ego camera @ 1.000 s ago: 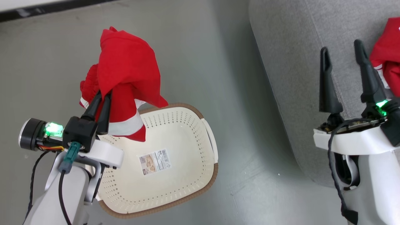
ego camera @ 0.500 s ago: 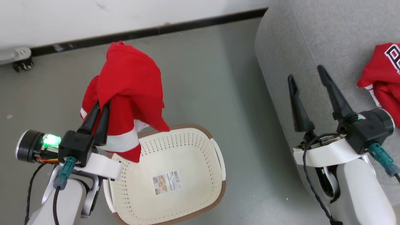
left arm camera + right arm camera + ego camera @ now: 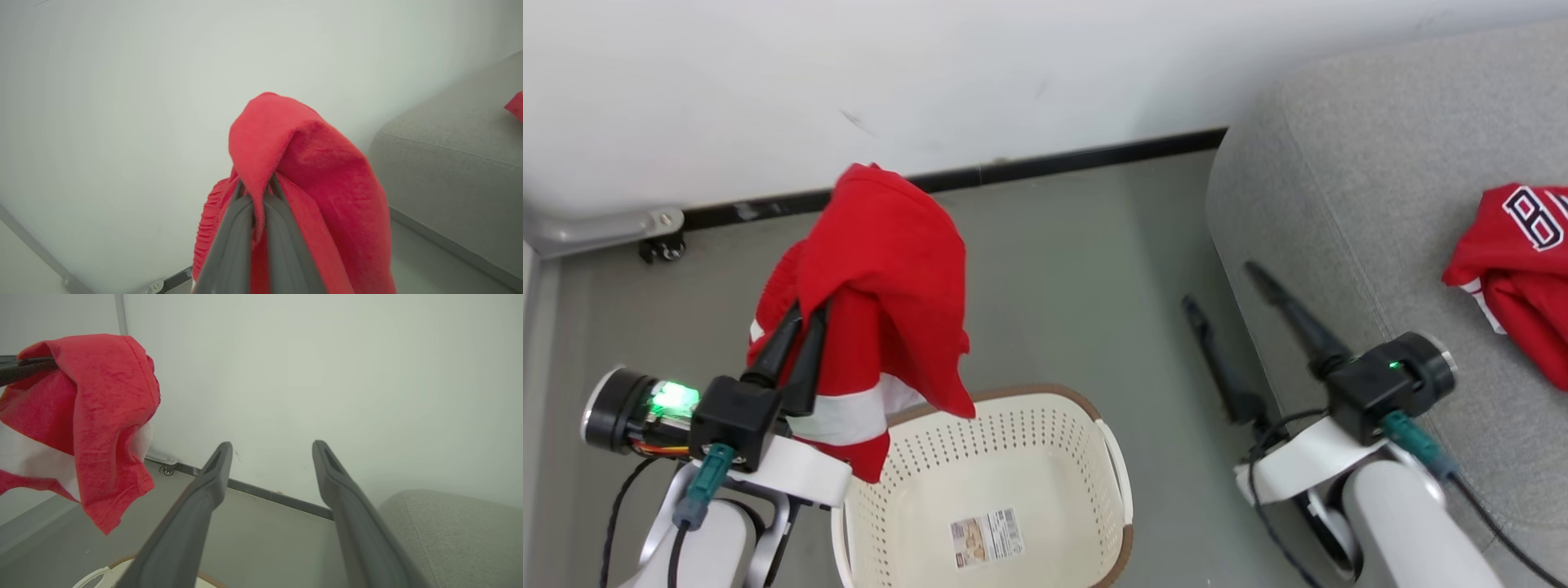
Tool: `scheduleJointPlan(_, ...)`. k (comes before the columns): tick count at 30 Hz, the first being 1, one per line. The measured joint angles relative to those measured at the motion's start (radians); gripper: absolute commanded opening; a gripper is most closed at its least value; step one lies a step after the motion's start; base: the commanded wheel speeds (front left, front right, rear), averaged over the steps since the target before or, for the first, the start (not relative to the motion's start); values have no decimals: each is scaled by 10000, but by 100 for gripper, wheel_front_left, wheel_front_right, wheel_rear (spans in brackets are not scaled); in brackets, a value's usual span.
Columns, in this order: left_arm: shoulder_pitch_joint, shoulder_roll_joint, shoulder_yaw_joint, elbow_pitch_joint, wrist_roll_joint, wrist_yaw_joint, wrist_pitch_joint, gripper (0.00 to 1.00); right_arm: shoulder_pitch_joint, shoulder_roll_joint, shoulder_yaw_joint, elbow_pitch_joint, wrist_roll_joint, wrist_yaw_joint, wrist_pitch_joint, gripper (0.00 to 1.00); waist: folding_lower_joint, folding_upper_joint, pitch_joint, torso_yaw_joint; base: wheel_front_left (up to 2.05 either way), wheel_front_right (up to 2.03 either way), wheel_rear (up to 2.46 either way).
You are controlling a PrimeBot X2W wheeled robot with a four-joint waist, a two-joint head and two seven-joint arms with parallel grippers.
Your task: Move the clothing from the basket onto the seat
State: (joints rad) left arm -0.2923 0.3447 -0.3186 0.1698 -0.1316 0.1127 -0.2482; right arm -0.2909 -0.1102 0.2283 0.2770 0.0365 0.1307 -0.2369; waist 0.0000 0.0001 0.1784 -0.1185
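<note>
Aloft, left pincer clamps the red garment; right pincer spread wide

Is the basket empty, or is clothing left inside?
Empty where visible: the basket shows a bare bottom with only a paper label; its near part is cropped.

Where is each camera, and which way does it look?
Head view: on the head, looking down at basket and seat; left jaws and right jaws show.
Left wrist view: on left wrist, facing wall; left jaws shut on red garment.
Right wrist view: on right wrist, facing wall; right jaws open.
Shared: both wrist views see that garment and seat.
</note>
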Motion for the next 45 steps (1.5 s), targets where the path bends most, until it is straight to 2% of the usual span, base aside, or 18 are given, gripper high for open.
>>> scheduleJointPlan(12,6,31,-744,-491,36,-548,104,0,0,-428,2604,552,991,2,642,100,0,0,-1064,276,0,0,0)
scheduleJointPlan(26,-1,-268,-1519,-1026,38,-1101,965,0,-418,-481,5033,844,3104,2,1053,100,0,0,-1883,504,0,0,0)
scheduleJointPlan(36,-3,-451,-1964,-1402,38,-1269,1517,0,-657,-545,5072,1246,3693,0,1035,100,0,0,-2092,643,0,0,0)
scheduleJointPlan(45,-15,-656,-2330,-1710,38,-1494,1793,0,-1146,-825,4834,1870,3689,0,905,100,0,0,-2142,797,0,0,0)
